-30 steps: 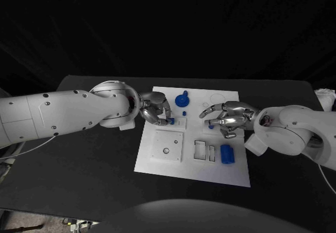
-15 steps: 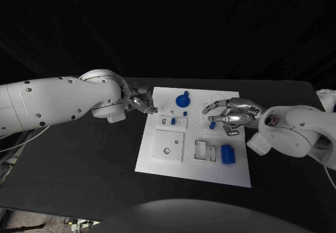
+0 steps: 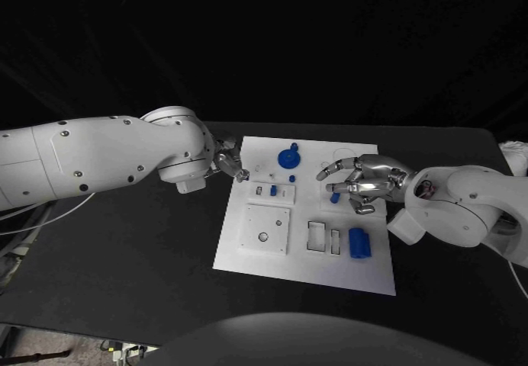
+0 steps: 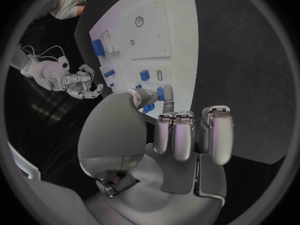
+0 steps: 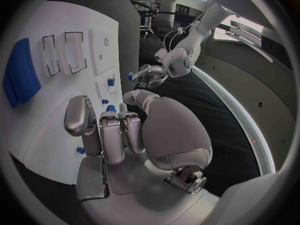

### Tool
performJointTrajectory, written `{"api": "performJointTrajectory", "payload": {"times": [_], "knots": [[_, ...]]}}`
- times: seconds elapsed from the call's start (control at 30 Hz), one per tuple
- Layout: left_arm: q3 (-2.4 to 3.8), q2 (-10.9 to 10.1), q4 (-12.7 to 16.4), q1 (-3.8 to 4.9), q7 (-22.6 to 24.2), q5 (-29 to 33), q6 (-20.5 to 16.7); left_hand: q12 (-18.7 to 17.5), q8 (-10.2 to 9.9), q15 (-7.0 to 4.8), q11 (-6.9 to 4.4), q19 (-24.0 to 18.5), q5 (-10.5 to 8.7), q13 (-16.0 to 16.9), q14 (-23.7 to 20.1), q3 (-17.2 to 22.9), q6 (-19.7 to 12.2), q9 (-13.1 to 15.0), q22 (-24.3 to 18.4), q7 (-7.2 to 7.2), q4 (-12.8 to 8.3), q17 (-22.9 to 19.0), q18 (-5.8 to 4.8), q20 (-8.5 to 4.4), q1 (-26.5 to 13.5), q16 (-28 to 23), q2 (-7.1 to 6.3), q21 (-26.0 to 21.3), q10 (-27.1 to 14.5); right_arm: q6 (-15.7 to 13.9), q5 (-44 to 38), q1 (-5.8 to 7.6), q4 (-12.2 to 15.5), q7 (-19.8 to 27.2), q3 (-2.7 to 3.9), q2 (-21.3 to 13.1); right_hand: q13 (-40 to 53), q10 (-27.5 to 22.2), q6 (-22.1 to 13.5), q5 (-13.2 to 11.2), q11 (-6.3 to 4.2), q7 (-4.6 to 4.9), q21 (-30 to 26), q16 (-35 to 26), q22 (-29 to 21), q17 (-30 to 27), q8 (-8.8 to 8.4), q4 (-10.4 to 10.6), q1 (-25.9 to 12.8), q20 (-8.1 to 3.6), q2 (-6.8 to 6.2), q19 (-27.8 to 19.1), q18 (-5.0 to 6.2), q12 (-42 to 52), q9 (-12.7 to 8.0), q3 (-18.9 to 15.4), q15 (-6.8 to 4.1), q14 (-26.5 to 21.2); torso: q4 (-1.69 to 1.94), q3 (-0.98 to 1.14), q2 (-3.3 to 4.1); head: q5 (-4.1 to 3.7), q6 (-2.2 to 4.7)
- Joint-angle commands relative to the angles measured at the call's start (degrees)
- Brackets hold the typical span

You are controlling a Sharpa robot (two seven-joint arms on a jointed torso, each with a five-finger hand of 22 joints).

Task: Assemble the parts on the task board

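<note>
Robotics lab: black table [image 3: 132,252], white task board [image 3: 313,263], dark backdrop.

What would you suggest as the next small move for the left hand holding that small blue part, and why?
Probably carry the small blue part back over the task board and lower it toward an open seat. The left hand pinches it at the board's left edge, above the surface. Which seat fits it cannot be told. The right hand hovers over the board's right side, so approaching from the left looks safer.

My bench [image 3: 132,290] is matte black and runs out into deep darkness beyond its far edge. Past my right wrist, a pale lit ceiling strip [image 5: 240,22] curves overhead.
</note>
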Motion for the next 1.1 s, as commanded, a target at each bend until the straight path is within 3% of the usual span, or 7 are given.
{"api": "performJointTrajectory", "payload": {"times": [0.03, 0.23, 0.57, 1.1], "knots": [[0.02, 1.0, -0.5, 0.09, -4.1, 1.5, 0.9, 0.1, 4.5, -0.32, -0.43, 4.0, -0.25, 15.1, 6.0, 3.1, 2.8, 0.2, 14.0, -3.33, -3.1, 15.1, -0.56, -0.37, 0.4, 0.1, 0.67, -0.4, 6.0, 1.7, -0.6, -0.01, -0.1, -0.6, -0.01, 0.2, 13.9, 4.1, 0.5, 0.3, 0.19, 0.1, -0.3, 0.2, 8.1, 15.1, 0.23, 0.0, -0.2, 0.0, 0.28, -0.2, 0.45, -0.3, -0.1, 0.3, 0.37, 6.0, -0.02, 0.01, 0.0, 0.26, 0.0], [0.02, 3.0, -1.7, 0.09, -4.2, 1.6, 3.6, 0.1, 4.5, -0.35, -0.44, 3.9, -0.38, 15.1, 6.0, 3.1, 2.6, 0.3, 14.0, -3.33, -3.5, 15.1, -0.51, -0.4, 0.6, 0.1, 0.74, -0.5, 6.0, 2.0, -0.7, -0.04, -0.2, -1.0, -0.01, 0.3, 13.9, 4.0, 0.5, 0.3, 0.19, 0.08, -0.3, 0.2, 8.1, 15.1, 0.25, 0.0, -0.2, -0.01, 0.34, -0.3, 0.46, -0.3, -0.1, 0.4, 0.37, 6.0, -0.09, 0.02, 0.04, 0.3, 0.0], [0.02, 5.5, -4.2, 0.05, -4.5, 0.6, 11.0, 0.1, 4.4, -0.31, -0.34, 3.6, -0.53, 15.1, 6.0, 3.0, 2.3, 0.6, 13.8, -3.21, -4.2, 15.1, -0.4, -0.4, 0.8, 0.1, 1.08, -0.9, 6.0, 2.6, -0.7, -0.28, -0.5, -1.4, -0.03, 0.5, 13.8, 3.9, 0.5, 0.4, 0.18, 0.08, -0.3, 0.2, 8.1, 15.1, 0.25, 0.0, -0.2, -0.01, 0.39, -0.3, 0.47, -0.4, -0.2, 0.4, 0.36, 6.0, -0.1, 0.03, 0.02, 0.42, 0.0], [0.01, 7.7, -4.8, -0.57, -4.0, -6.8, 11.5, 0.1, 3.5, 0.0, 0.04, 3.0, 0.18, 15.1, 6.0, 1.3, 1.5, 0.7, 13.6, -2.78, -5.7, 15.1, -0.2, -0.19, 0.5, 0.1, 2.37, -1.7, 6.0, 2.5, -1.8, -0.58, -0.5, -1.0, -0.04, 0.4, 13.7, 3.7, 0.5, 0.6, 0.18, 0.12, -0.6, 0.2, 8.0, 15.1, 0.24, -0.1, -0.2, -0.02, 0.49, -0.6, 0.55, -0.5, -0.3, 0.6, 0.35, 6.0, -0.07, 0.02, 0.01, 0.56, 0.0]]}}
